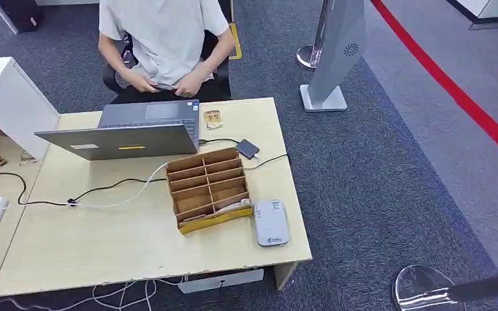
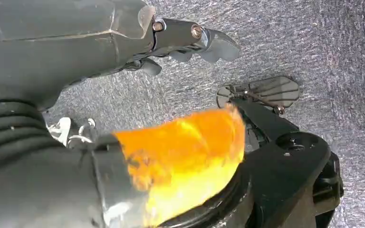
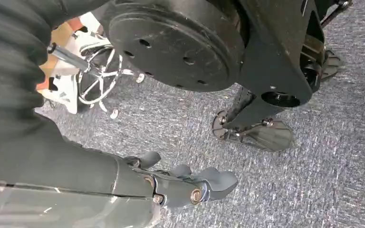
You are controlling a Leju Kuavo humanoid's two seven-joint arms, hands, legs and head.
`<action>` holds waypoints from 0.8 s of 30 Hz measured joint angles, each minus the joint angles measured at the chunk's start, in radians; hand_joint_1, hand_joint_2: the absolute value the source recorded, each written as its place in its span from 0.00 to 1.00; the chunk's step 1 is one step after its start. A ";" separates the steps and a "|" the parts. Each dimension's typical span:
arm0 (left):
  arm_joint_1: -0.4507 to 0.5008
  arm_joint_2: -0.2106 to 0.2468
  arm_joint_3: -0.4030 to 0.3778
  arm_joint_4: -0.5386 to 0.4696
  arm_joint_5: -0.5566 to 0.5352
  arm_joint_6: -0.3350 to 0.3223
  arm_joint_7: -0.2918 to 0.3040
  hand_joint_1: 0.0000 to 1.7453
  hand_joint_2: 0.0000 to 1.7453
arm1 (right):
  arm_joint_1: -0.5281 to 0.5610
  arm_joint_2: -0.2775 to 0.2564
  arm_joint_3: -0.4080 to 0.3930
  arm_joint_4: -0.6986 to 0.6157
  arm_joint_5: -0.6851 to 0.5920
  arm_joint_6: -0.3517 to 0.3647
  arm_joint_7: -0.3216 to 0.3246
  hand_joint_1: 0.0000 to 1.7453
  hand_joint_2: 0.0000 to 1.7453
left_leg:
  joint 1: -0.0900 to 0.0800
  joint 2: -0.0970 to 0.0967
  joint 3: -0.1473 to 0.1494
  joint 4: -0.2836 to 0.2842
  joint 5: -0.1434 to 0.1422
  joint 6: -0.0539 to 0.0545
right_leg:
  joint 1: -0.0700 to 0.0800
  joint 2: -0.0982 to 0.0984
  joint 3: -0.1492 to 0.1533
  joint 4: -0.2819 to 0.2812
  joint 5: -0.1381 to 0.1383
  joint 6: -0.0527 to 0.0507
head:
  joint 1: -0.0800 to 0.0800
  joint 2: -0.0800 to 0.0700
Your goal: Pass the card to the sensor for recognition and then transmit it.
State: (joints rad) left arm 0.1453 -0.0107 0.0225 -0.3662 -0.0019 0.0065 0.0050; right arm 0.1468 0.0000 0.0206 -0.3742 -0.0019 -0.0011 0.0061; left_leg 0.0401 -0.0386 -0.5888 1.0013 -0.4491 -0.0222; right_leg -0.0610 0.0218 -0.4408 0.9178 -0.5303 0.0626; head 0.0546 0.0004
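Both hands are hanging over grey carpet, holding nothing: the left hand (image 2: 190,42) and right hand (image 3: 190,183) are showing loosely extended fingers. The grey sensor (image 1: 271,222) is lying near the table's (image 1: 104,246) front right corner, beside the wooden card box (image 1: 209,189); a pale card (image 1: 233,206) is seemingly resting in its front compartment.

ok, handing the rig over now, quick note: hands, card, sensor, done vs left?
Left hand: hanging over the carpet, holding nothing, fingers loosely extended.
Right hand: same, down by the floor, holding nothing.
Wooden organizer sits on the desk, a card lying in its front slot.
White sensor lies just to its right, near the desk edge.
Done: nothing.
Left: pick the card, present it to the sensor, pass it on.
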 joint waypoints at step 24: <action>-0.003 0.005 0.000 -0.018 0.000 0.000 -0.002 0.00 0.00 | 0.013 0.000 0.000 0.002 0.000 0.001 0.000 0.00 1.00 | -0.001 0.005 0.002 0.007 -0.006 0.003 | -0.002 0.005 -0.002 -0.002 0.000 0.001 | -0.001 0.000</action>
State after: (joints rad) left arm 0.1418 -0.0057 0.0221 -0.3842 -0.0019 0.0061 0.0034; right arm 0.1597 0.0000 0.0206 -0.3719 -0.0019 -0.0004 0.0061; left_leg 0.0390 -0.0336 -0.5868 1.0086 -0.4551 -0.0188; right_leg -0.0630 0.0264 -0.4430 0.9160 -0.5307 0.0637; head 0.0538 0.0004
